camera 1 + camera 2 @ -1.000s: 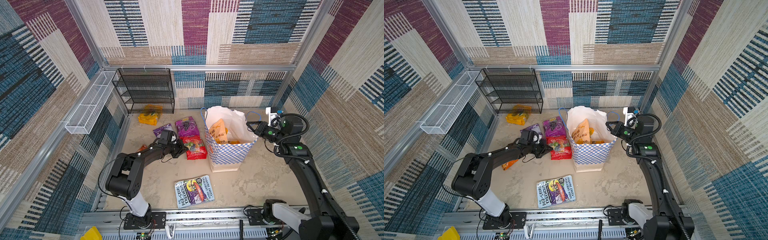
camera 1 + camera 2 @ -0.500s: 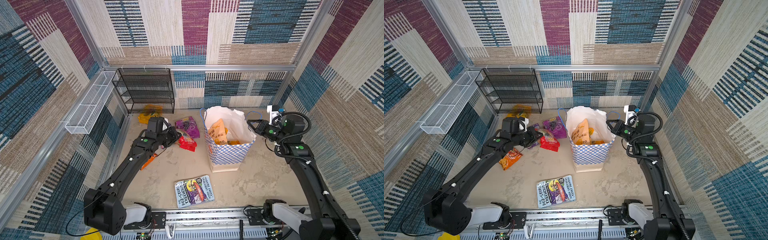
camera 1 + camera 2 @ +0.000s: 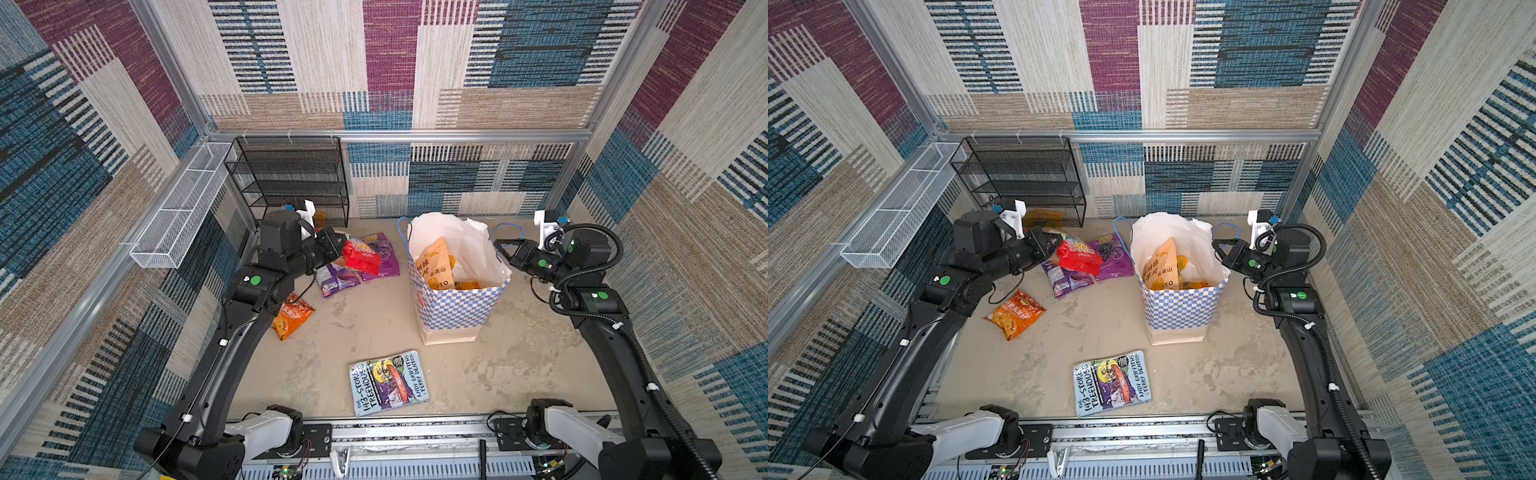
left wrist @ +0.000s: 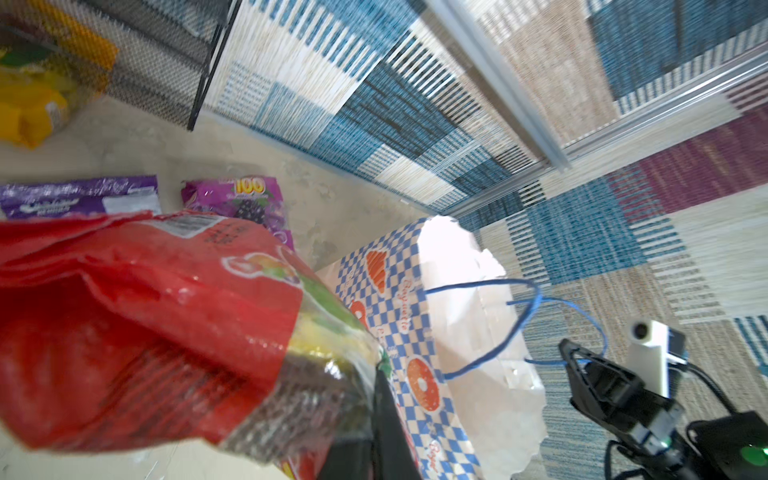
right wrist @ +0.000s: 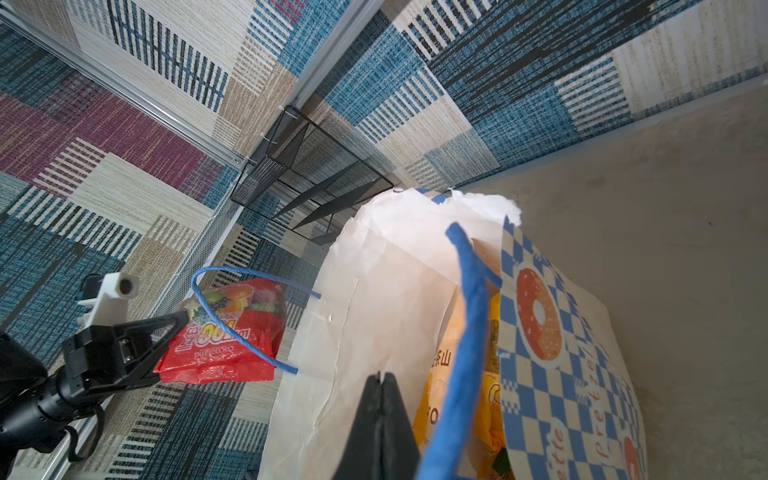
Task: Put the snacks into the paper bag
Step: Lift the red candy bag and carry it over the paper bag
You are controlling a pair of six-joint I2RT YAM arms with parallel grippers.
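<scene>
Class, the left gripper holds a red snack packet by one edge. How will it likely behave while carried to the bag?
Probably floppy: the red packet sags and creases beyond the left gripper. Likely light, since a pinch at one edge holds it up. Its glossy film may slip.

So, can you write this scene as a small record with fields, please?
left gripper: shut on red crinkly plastic snack packet, lifted, not yet over the bag
right gripper: shut, at blue cord handle of white paper bag with checkered band
inside bag: pale orange packet with Chinese characters
on table: two purple packets, orange packet, blue illustrated book
by black mesh rack: yellow packet
</scene>
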